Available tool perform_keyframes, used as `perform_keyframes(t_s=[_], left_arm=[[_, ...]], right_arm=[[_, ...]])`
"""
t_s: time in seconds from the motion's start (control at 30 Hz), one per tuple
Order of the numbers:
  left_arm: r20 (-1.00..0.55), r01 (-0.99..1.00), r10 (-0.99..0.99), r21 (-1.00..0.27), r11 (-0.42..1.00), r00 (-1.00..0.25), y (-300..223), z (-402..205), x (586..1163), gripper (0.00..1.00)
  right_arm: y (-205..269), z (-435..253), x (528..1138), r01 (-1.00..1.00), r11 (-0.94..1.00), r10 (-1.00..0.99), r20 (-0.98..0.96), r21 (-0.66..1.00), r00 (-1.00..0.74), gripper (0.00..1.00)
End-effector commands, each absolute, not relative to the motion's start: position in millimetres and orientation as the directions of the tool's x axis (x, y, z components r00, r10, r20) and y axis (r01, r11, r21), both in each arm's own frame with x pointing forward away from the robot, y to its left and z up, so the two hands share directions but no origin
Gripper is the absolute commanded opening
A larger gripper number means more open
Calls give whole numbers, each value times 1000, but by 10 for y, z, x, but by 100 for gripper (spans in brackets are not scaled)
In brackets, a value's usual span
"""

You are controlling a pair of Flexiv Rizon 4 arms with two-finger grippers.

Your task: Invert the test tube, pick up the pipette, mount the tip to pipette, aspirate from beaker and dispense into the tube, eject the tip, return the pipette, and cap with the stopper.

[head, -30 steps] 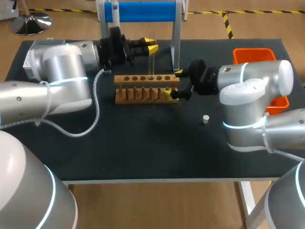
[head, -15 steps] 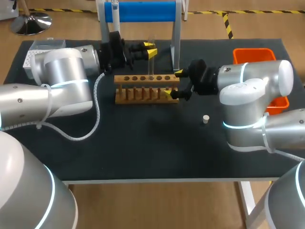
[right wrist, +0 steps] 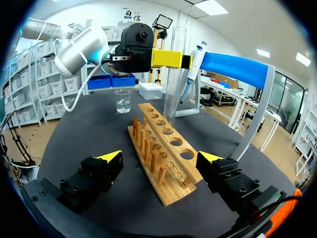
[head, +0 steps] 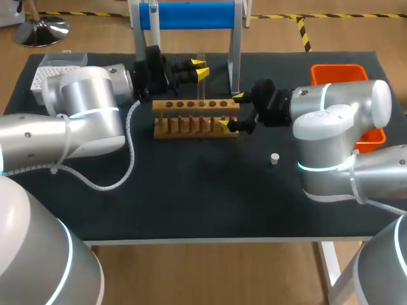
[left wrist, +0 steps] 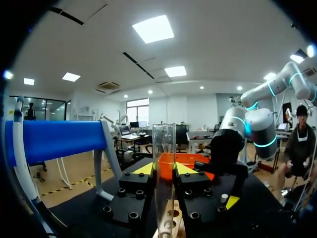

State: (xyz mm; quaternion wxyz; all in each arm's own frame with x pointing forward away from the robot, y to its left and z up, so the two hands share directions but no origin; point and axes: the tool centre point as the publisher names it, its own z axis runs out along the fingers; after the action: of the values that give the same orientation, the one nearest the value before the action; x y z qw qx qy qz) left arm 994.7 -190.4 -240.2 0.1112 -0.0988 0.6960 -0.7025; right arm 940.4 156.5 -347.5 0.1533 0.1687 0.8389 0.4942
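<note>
The left tool (head: 201, 68) grips a clear test tube (left wrist: 164, 148) upright, rim uppermost, over the wooden rack (head: 196, 105), with the tube's lower end at one of the holes. The right tool (right wrist: 161, 157) is open, its fingers spread either side of the rack's near end. Past the rack's far end, a beaker (right wrist: 122, 100) holds a little clear liquid. An orange bin (head: 339, 72) sits at the tabletop (head: 191, 190) edge, well apart from the rack. The stopper (head: 275, 158) lies on bare tabletop near the rack.

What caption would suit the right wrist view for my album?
Left hand holds a clear glass test tube upright at the light wooden rack, which sits between the fingers of the open right hand.
</note>
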Motion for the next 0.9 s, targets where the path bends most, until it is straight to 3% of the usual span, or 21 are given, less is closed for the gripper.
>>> perform_keyframes(t_s=[0.03, 0.9], left_arm=[[-12, 16, -299, -1000, -12, -954, -1922, -2446, 9967, 0], [15, -10, -309, -1000, -18, -951, -1904, -2675, 10024, 0]], right_arm=[[1558, -3481, 9399, 130, 453, 435, -91, 882, -896, 100], [1558, -3481, 9399, 130, 453, 435, -91, 882, -896, 100]])
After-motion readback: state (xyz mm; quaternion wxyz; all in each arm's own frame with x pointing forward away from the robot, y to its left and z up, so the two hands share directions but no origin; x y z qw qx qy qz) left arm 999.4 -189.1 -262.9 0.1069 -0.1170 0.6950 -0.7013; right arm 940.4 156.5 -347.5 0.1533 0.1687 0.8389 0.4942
